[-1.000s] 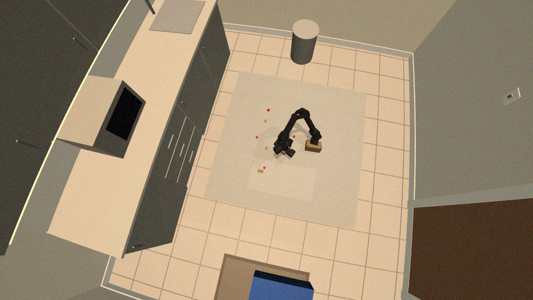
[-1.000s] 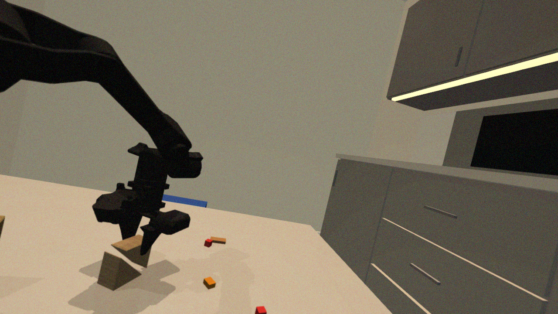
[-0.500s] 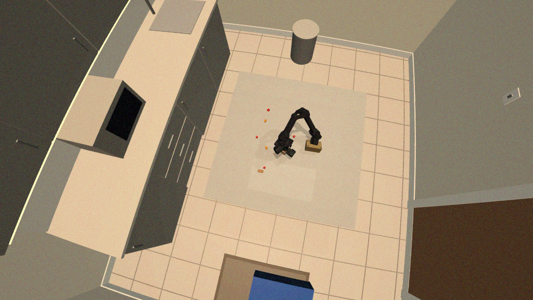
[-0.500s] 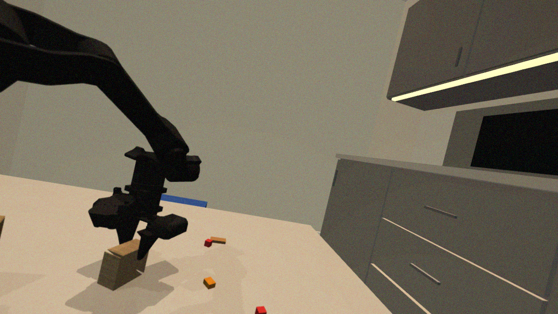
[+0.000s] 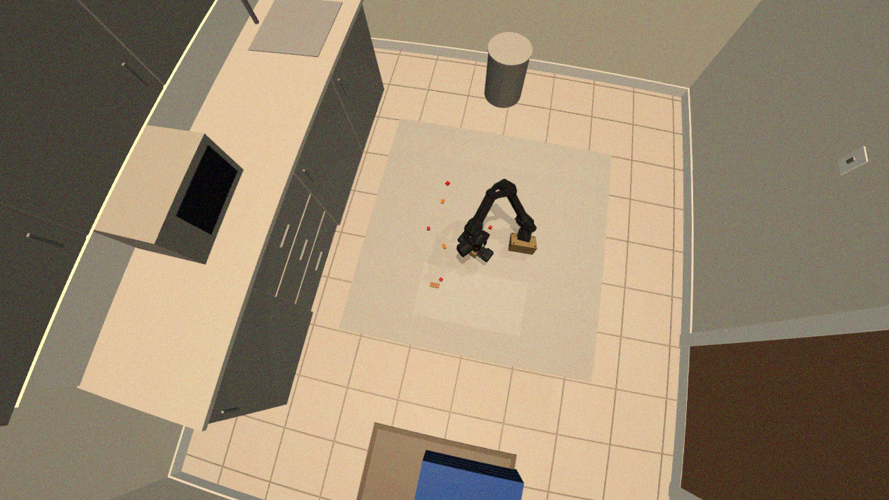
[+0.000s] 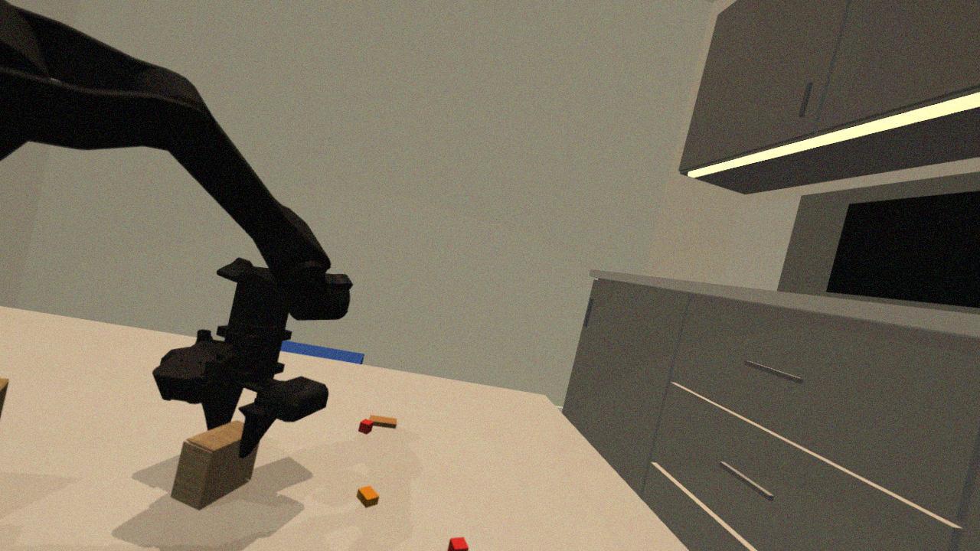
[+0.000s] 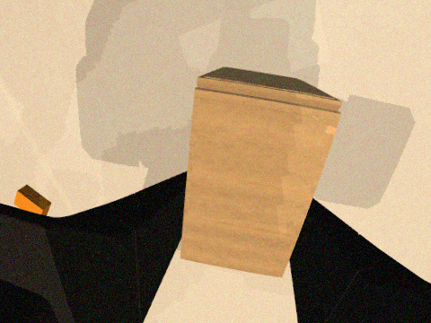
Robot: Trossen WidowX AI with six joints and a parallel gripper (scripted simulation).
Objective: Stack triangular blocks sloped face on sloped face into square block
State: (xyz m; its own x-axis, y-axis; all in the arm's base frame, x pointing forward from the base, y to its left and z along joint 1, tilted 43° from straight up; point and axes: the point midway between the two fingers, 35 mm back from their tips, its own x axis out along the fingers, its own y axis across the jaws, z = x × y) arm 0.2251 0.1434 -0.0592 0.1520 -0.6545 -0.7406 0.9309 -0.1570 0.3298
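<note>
The upper triangular block (image 6: 217, 436) (image 7: 256, 179) has its flat face up and lies over the lower triangular block (image 6: 187, 479) (image 7: 269, 95), which stands on the table. Together they look nearly like one square block. A narrow step shows where the lower block's top edge sticks out past the upper block's end and sits slightly below its top. My gripper (image 6: 231, 441) (image 7: 243, 189) is shut on the upper block, one finger at each side. Whether the sloped faces touch fully is hidden. In the top view the arm mostly covers the blocks.
An orange block (image 5: 444, 246) (image 6: 367, 495) (image 7: 31, 202) lies to one side. A red cube (image 5: 440, 279) (image 6: 365, 426) lies beside a flat tan block (image 5: 434, 285) (image 6: 383, 421). Another red cube (image 5: 489, 227) lies near the arm's base (image 5: 522, 244). Several other small blocks lie farther off.
</note>
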